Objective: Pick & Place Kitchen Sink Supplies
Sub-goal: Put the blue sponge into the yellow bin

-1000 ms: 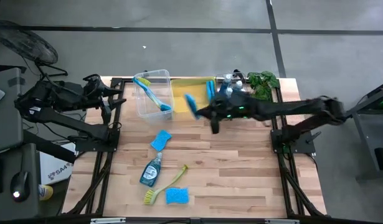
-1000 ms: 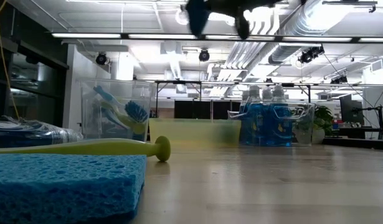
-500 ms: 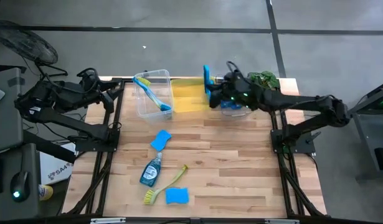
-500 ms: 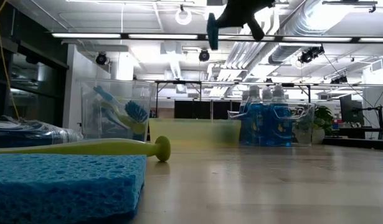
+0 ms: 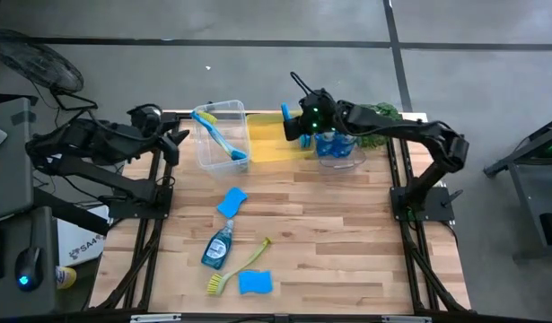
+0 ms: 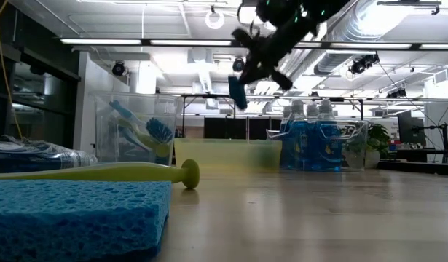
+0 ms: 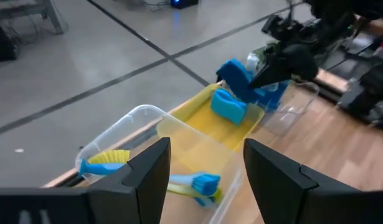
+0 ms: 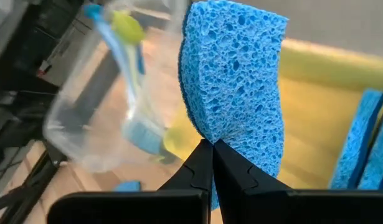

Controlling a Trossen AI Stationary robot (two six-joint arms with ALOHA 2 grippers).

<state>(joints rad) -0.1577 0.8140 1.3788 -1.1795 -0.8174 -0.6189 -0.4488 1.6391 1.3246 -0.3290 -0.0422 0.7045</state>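
My right gripper (image 5: 295,124) is shut on a blue sponge (image 8: 241,68) and holds it in the air over the yellow bin (image 5: 267,144) at the table's far side. Another blue sponge (image 7: 228,104) lies in that bin. My left gripper (image 7: 207,180) stands open with nothing between its fingers, just left of the clear bin (image 5: 220,135) that holds dish brushes. On the table lie two more sponges (image 5: 232,201) (image 5: 255,283), a soap bottle (image 5: 217,244) and a yellow-green brush (image 5: 240,269). My right gripper pinches the sponge's edge (image 8: 207,134) between its two fingertips, and the foam is squeezed in at that spot. The fingers come slanting down from the table's right. The sponge (image 6: 237,91) stands on edge beyond the fingertips, tilted and clear of the bin.
A clear bin (image 5: 337,148) with blue soap bottles stands right of the yellow bin, with a green plant (image 5: 380,115) to the right of it. The three bins line the far edge. The middle and right of the wooden table are bare.
My right gripper has carried the sponge from the table's middle toward the far edge, over the yellow bin, rolling and tipping downward. The sponge has turned with it and now sits lower. My left gripper has shifted slightly toward the clear bin and turned.
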